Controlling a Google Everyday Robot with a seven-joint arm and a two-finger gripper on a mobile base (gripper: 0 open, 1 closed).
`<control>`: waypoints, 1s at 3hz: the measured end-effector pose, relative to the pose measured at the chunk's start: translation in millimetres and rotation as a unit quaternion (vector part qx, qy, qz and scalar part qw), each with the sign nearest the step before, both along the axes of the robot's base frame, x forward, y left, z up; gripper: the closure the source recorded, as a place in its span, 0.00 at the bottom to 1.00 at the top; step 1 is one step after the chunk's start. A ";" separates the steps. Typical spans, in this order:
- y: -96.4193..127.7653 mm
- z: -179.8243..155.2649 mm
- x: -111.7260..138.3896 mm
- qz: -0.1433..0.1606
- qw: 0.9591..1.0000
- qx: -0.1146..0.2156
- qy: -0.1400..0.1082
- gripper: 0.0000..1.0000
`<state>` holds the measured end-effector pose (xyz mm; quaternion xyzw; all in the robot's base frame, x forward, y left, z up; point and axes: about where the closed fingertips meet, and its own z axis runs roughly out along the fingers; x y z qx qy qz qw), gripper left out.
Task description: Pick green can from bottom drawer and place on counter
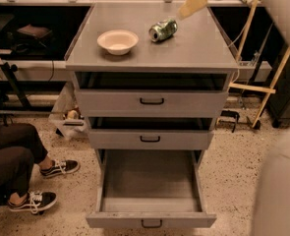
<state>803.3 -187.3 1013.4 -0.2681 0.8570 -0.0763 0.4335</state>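
Note:
The green can [163, 30] lies on its side on the counter [198, 48], toward the back and right of the middle. My gripper [192, 4] hangs above the counter's back right, up and to the right of the can and apart from it, holding nothing. The bottom drawer [152, 181] is pulled fully out, and its floor is bare.
A cream bowl [117, 41] stands on the counter left of the can. The two upper drawers [152, 102] are slightly ajar. A seated person's legs and sneakers [34, 200] are at the lower left. My arm's white body [279, 181] fills the right edge.

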 end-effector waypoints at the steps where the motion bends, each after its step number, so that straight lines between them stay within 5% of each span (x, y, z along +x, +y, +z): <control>1: -52.1 67.3 -71.8 -0.079 0.995 -0.001 -0.058 0.00; 2: -65.1 142.1 -156.9 -0.128 0.981 -0.005 -0.146 0.00; 3: -66.2 160.7 -203.8 -0.155 0.974 -0.004 -0.163 0.00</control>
